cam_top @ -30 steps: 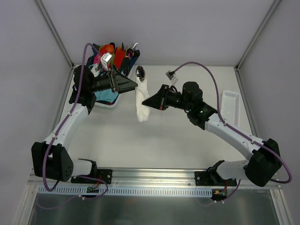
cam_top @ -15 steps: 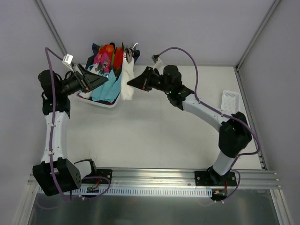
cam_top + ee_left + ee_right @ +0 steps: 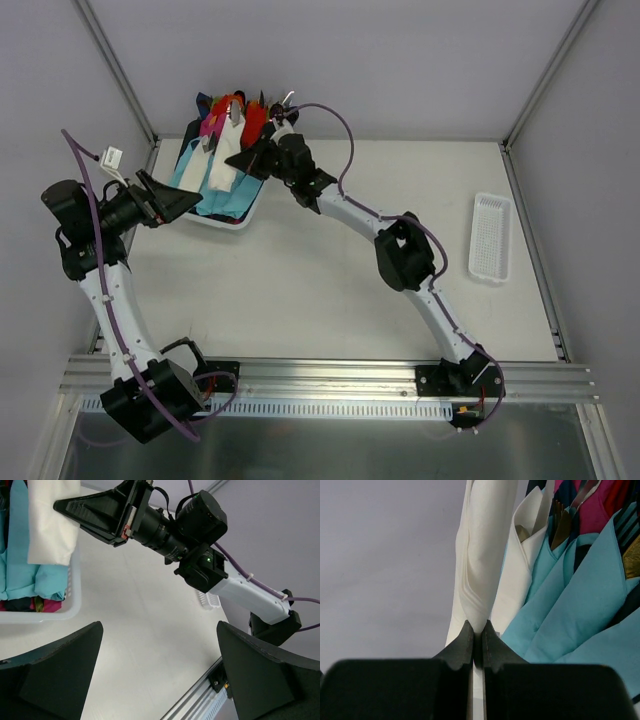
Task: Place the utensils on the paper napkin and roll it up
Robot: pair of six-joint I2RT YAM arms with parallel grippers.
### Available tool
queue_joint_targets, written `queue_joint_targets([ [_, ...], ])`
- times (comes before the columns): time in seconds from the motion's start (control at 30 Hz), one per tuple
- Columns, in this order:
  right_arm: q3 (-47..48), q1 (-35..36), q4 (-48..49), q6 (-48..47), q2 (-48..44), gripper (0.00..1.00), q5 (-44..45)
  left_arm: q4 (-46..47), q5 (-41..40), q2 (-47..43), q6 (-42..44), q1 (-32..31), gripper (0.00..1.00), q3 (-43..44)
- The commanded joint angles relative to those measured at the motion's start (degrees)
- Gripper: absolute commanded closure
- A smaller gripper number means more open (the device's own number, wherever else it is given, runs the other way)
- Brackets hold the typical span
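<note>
Half-second later, right gripper (image 3: 232, 160) has carried paper napkin (image 3: 217, 172) over basket (image 3: 232, 224).

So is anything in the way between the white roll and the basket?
Nothing visible is. The right tool pinches the paper napkin roll, and it hangs right over the basket, beside the light-blue wraps.

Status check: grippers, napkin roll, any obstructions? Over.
Left gripper open, empty, off to the side. Right gripper shut on rolled paper napkin, over the basket. Blue wraps crowd the basket beside it.
</note>
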Motion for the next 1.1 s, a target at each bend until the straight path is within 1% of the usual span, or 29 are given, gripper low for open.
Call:
queue_joint_targets([
  [0.0,9.36,0.38,2.5,2.46,3.28,1.0,5.47,-6.0,2.87,0.27,7.62,1.8,0.01,0.61],
  [0.2,9.99,0.82,5.66,6.23,8.22,1.0,8.37,-6.97,3.14,2.02,8.85,2.51,0.01,1.22],
  [0.33,10.87,1.7,5.06,7.03,10.85,1.0,9.34,-7.23,2.87,3.69,8.94,2.6,0.01,1.58],
  [0.6,9.64,1.87,4.09,10.36,13.14,1.0,10.31,-7.41,1.73,4.92,9.2,2.51,0.01,0.96],
  [0.7,8.67,1.79,6.7,13.0,13.76,1.0,9.96,-7.5,1.47,5.63,9.03,2.68,0.01,0.87],
  [0.9,7.27,2.84,5.93,12.3,9.46,1.0,10.31,-7.5,1.55,6.16,9.03,2.6,0.01,0.87],
  [1.07,2.35,3.98,7.69,12.65,5.86,1.0,10.4,-7.5,1.55,6.07,9.03,2.6,0.01,0.87],
])
